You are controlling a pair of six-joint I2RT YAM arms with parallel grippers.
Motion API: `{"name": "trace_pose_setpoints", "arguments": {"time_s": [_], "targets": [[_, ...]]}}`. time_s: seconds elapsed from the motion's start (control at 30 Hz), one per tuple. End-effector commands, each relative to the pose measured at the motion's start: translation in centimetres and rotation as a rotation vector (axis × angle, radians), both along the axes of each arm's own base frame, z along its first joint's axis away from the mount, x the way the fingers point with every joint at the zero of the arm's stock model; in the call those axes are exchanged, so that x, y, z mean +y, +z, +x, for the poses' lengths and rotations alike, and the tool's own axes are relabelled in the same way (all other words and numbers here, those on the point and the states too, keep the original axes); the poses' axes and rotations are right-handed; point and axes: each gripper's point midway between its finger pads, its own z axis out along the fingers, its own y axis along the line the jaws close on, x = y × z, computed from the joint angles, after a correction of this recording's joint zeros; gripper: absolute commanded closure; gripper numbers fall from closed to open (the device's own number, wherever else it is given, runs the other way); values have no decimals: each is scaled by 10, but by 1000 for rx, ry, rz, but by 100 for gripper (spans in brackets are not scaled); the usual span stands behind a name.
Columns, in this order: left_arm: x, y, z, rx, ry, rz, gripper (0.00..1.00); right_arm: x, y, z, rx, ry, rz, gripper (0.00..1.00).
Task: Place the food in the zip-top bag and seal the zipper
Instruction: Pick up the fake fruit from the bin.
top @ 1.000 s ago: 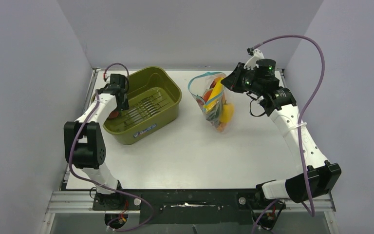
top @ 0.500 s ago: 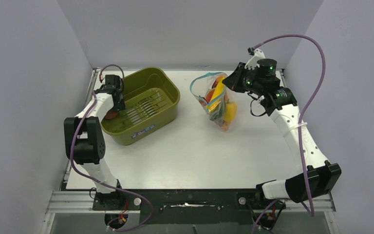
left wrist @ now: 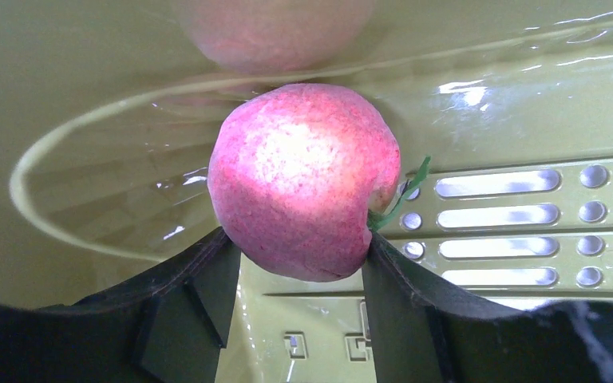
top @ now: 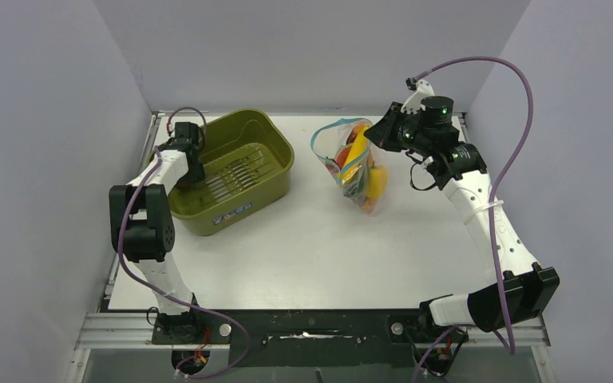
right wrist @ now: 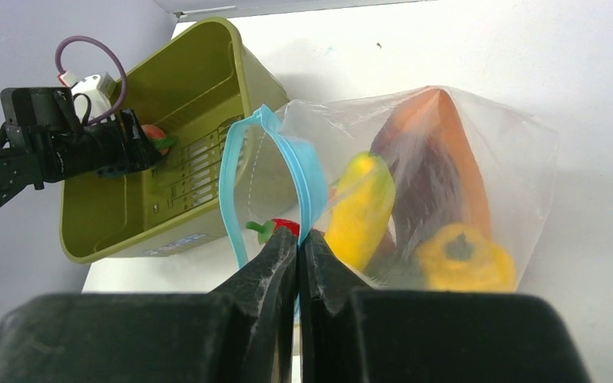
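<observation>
A pinkish-red peach (left wrist: 303, 175) lies inside the olive bin (top: 275, 140), close to its left wall. My left gripper (left wrist: 297, 238) is down in the bin (left wrist: 88, 80), and both fingers press the peach's sides. The clear zip-top bag (top: 355, 171) stands mouth open beside the bin. My right gripper (right wrist: 298, 235) is shut on its light-blue zipper (right wrist: 235, 175). It holds that edge up. Inside the bag (right wrist: 519, 144) are a yellow fruit (right wrist: 363, 207), a yellow pepper (right wrist: 459, 255), an orange and dark piece (right wrist: 439, 152) and a red pepper (right wrist: 283, 226).
The bin takes up the back left of the white table (top: 303, 255), hard against the left wall. Grey walls close in the table on three sides. The right arm's purple cable (top: 519, 120) loops above the back right corner.
My left gripper has reached deeper toward the bin's left wall and its jaws have closed in on the peach. The right gripper and bag have barely shifted.
</observation>
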Motion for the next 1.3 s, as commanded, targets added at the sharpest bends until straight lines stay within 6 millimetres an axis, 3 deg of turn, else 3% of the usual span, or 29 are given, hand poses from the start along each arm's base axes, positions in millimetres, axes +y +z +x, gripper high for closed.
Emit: {"name": "trace_pose_setpoints", "arguments": {"time_s": [0.0, 0.27, 0.77, 0.97, 1.27], "targets": [[-3, 37, 21, -123, 2, -33, 55, -2, 56, -3, -154, -5, 52, 100], [-9, 43, 8, -140, 8, -67, 62, 0, 53, -5, -143, -2, 70, 100], [-38, 92, 3, -273, 18, -208, 67, 2, 44, -6, -105, -8, 94, 100], [-68, 109, 3, -305, -21, -259, 68, 0, 38, -4, -81, -32, 100, 100], [-119, 139, -4, -379, -64, -538, 69, 3, 33, 4, -48, -45, 122, 100]]}}
